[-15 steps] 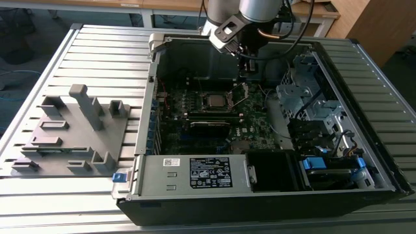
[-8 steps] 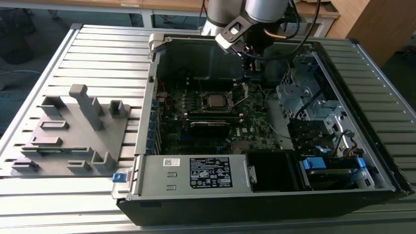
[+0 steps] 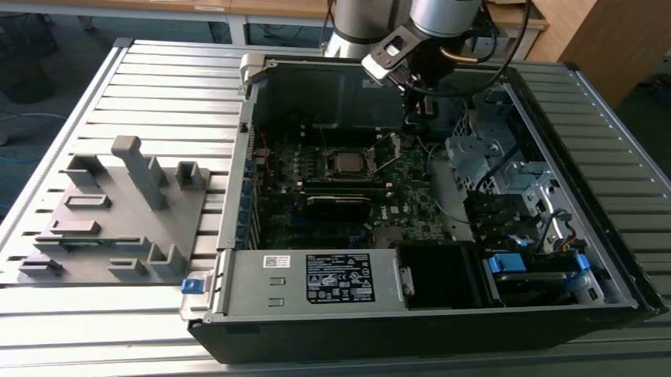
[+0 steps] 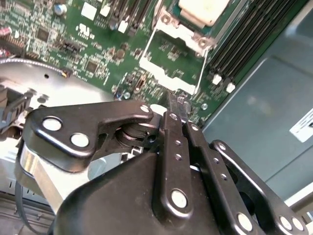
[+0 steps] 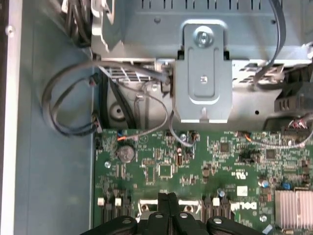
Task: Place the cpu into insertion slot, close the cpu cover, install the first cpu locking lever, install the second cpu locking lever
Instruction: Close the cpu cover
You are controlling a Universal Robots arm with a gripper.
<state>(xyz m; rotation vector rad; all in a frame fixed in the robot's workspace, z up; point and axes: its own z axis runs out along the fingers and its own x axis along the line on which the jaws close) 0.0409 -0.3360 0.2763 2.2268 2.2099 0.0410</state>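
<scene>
Reading the exterior view from its left, you meet first the grey fixture (image 3: 110, 212) on the slatted table (image 3: 157, 86), then the open computer case (image 3: 419, 338). Inside the case, the cpu (image 3: 344, 163) lies flat in the insertion slot (image 3: 366, 166), so the first step looks done. Just to the exterior view's right of the slot, the cpu cover (image 3: 388, 151) is swung open on its hinge and not yet closed. Further right, and above the board, hangs the gripper (image 3: 414, 126). In the second wrist view its fingers (image 4: 172, 110) are pressed together, with the tips just beside the cover's far edge (image 4: 166, 74). Whether they touch that edge or nip anything thin cannot be told from this angle. A thin wire lever (image 4: 202, 68) runs along one side of the frame and appears unlatched. Judge the cover as light, stiff sheet metal, smooth and likely to slide under a fingertip. It should pivot freely, so push or take it at the edge away from the hinge, never across the window. Treat the chip as light, rigid and fragile underneath. If you must move it, hold it by opposite edges. Expect the lever to be springy.
</scene>
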